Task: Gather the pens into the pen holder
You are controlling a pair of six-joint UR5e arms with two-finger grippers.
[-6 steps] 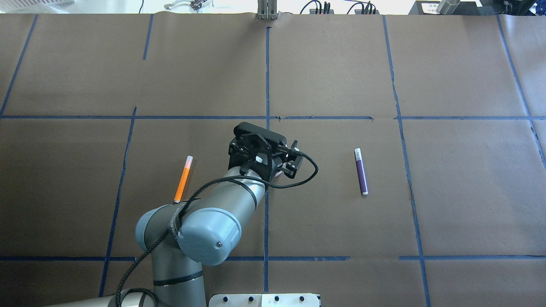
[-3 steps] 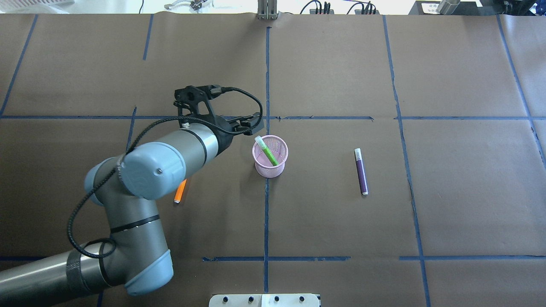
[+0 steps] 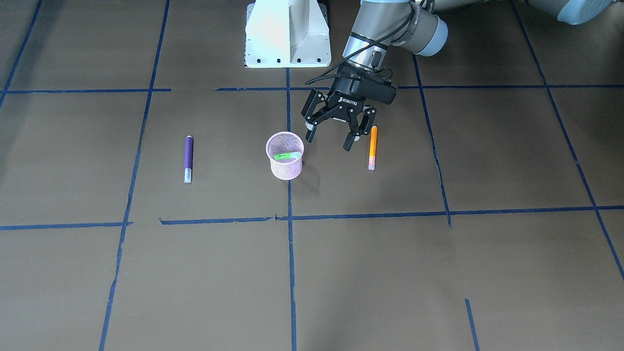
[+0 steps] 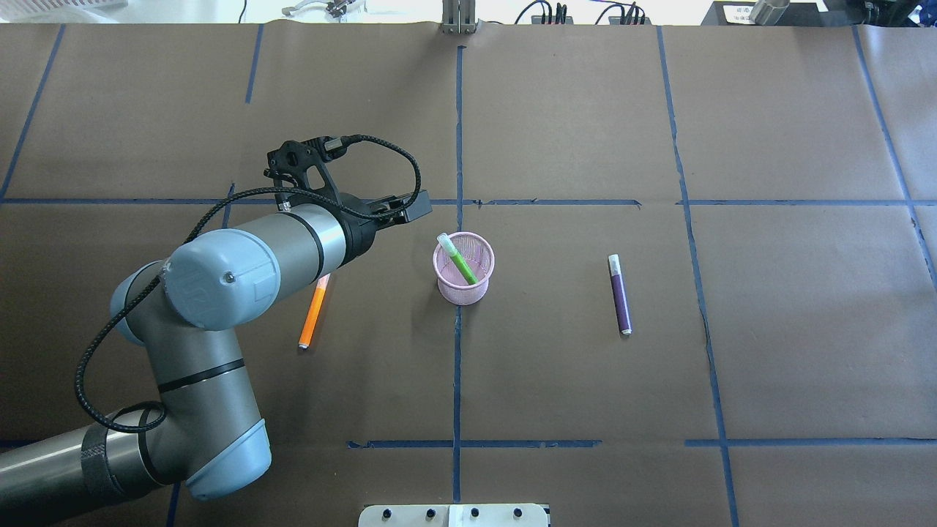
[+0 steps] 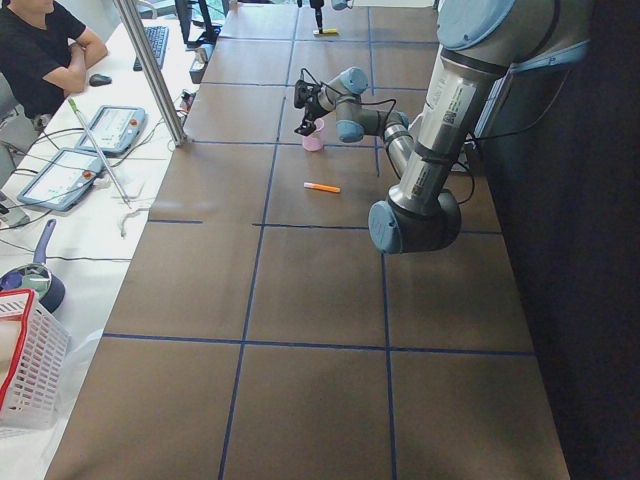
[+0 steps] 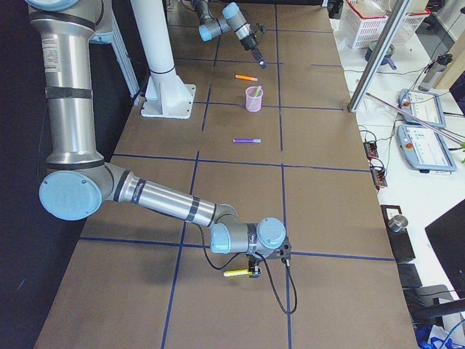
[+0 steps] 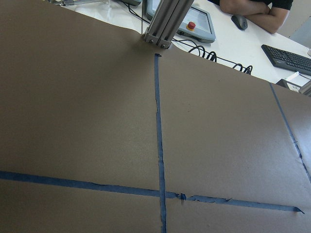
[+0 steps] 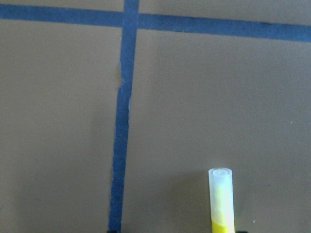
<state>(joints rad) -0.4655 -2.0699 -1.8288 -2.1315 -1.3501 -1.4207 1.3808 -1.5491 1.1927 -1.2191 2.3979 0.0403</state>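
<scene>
Leaning inside pink pen holder (image 4: pixel 463 293), one green pen (image 4: pixel 459 261)

Overhead and front views: bright, even, diffuse light on the matte brown bench (image 4: pixel 571 380), no hard glare. In the front view the pen holder (image 3: pixel 285 163) throws a soft, faint shadow to its view-right. Overhead, the background past the bench's far edge is blown out white. Side views: robot side drops to near black. Right wrist view is soft, yellow pen (image 8: pixel 221 199) slightly blurred. Left wrist view is sharp.
</scene>
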